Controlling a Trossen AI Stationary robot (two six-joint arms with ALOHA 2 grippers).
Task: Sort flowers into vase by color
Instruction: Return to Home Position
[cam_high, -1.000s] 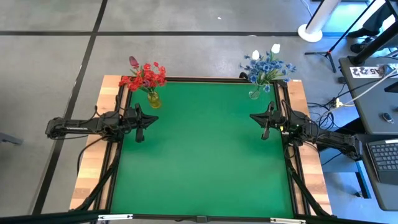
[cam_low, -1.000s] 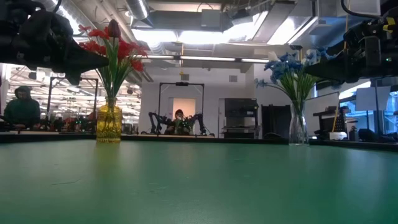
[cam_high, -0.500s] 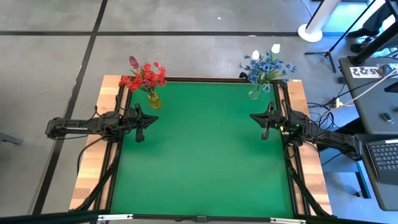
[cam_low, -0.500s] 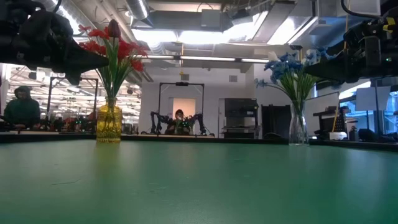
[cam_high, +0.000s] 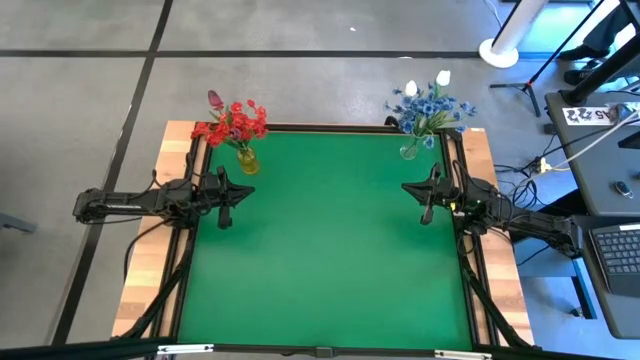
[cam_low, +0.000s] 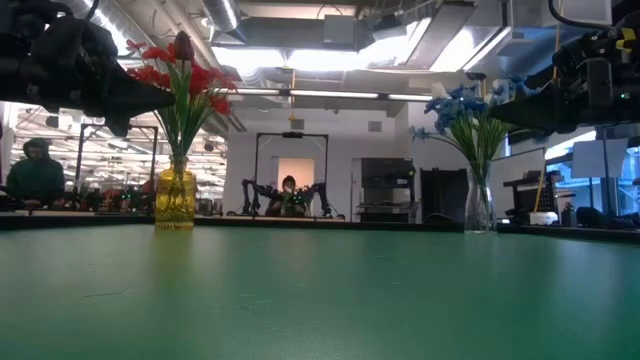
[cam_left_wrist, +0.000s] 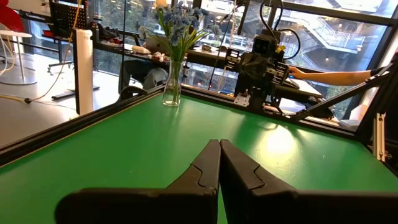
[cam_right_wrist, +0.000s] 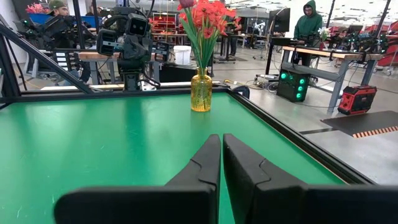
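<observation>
A yellow glass vase (cam_high: 246, 160) stands on its base at the green table's far left corner and holds the red flowers (cam_high: 232, 122), a dark red-pink bud among them. A clear glass vase (cam_high: 409, 150) stands at the far right corner with the blue flowers (cam_high: 428, 108) and two white buds (cam_high: 442, 78). My left gripper (cam_high: 224, 196) rests shut above the table's left edge, its fingers level and pointing toward the middle. My right gripper (cam_high: 427, 195) rests shut above the right edge, facing it. Both are seen shut in their wrist views (cam_left_wrist: 219, 149) (cam_right_wrist: 221, 144), holding nothing.
The green mat (cam_high: 325, 250) is framed by a black rail (cam_high: 468, 300). Beyond the table stand workbenches, a red case (cam_right_wrist: 354, 99) and people (cam_right_wrist: 308, 22); a person's arm (cam_left_wrist: 336, 76) shows behind the right arm's base. A laptop (cam_high: 618, 250) sits on a desk to the right.
</observation>
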